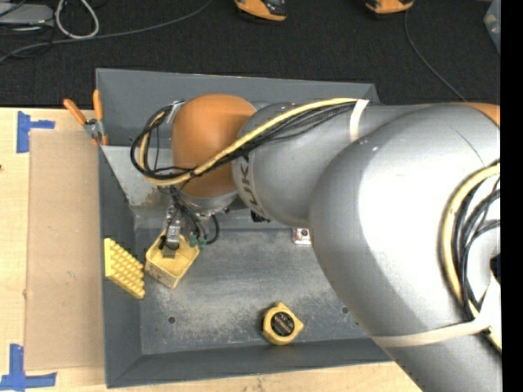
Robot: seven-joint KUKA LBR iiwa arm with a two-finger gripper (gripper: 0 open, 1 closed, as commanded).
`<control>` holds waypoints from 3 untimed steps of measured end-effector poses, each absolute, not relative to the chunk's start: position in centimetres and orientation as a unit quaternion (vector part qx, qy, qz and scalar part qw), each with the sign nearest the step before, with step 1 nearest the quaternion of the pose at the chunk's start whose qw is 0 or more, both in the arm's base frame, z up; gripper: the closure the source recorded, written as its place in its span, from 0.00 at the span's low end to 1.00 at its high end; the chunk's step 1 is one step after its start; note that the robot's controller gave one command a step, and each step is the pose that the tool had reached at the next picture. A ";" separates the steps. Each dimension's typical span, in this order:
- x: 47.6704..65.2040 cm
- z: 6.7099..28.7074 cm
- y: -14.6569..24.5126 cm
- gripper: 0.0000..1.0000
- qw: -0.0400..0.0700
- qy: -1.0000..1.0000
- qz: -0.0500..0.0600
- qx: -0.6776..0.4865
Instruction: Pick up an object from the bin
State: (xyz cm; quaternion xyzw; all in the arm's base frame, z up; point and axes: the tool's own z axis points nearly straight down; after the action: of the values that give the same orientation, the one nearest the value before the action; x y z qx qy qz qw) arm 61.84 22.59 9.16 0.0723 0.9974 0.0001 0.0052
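My gripper reaches down from under the orange wrist cover at the left of the bin. Its tip rests on top of a yellow block that lies on the bin floor. Left of that block, a yellow studded plate leans against the bin's left wall. A round yellow tape measure with a black face lies near the front wall, well to the right of the gripper.
A small silver square piece lies on the floor by the arm's edge. The big grey arm covers the right half of the bin. Bare dusty floor stretches between the yellow block and the tape measure.
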 end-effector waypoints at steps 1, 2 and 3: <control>61.8 9.2 22.6 1.00 0.005 0.997 0.000 0.072; 61.8 9.0 22.8 1.00 0.006 0.997 0.000 0.078; 61.8 8.4 19.9 1.00 0.007 0.999 0.003 0.043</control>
State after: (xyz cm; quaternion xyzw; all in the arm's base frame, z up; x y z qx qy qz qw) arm 61.76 19.91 8.43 0.0431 0.9990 0.0027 0.0067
